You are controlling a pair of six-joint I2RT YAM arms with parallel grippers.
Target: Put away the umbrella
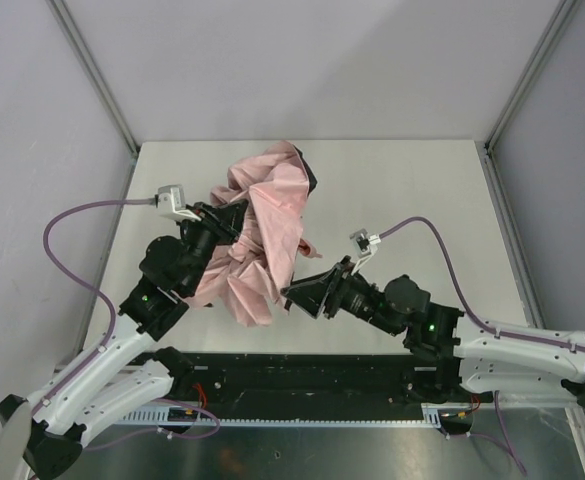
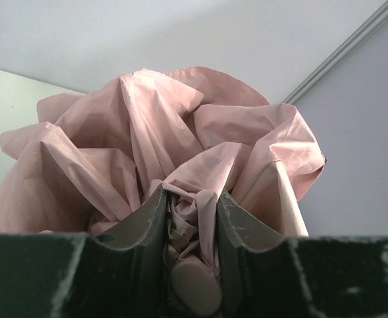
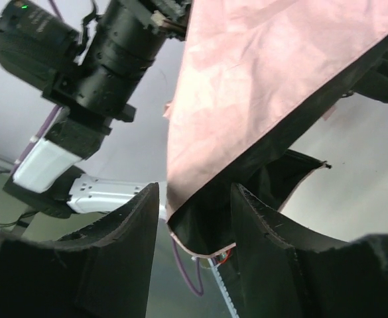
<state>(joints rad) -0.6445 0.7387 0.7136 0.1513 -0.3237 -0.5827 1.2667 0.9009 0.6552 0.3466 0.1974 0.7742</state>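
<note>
White counter point(image 1: 422, 180) below, the umbrella point(image 1: 267, 215) bunches over its left half, left pincer point(image 2: 191, 199) clamped on the gathered core, right pincer point(image 3: 195, 187) straddling a loose hem, pinch unclear, so it should close squarely, then tuck inward.

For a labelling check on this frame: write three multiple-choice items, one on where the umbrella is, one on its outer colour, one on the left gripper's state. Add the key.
1. Where is the umbrella?
A. Between the left gripper and the right gripper
B. Behind both arm bases
C. Far off to the right, alone

2. What colour is its outer fabric?
A. Blue
B. Pale pink
C. Yellow

3. The left gripper is:
A. Wide open and empty
B. Shut on the umbrella's bunched fabric
C. Out of every view

Key:
1 A, the top view shows a gripper at each side of it.
2 B, all three views show pink cloth.
3 B, the left wrist view shows it pinching the folds.
</note>
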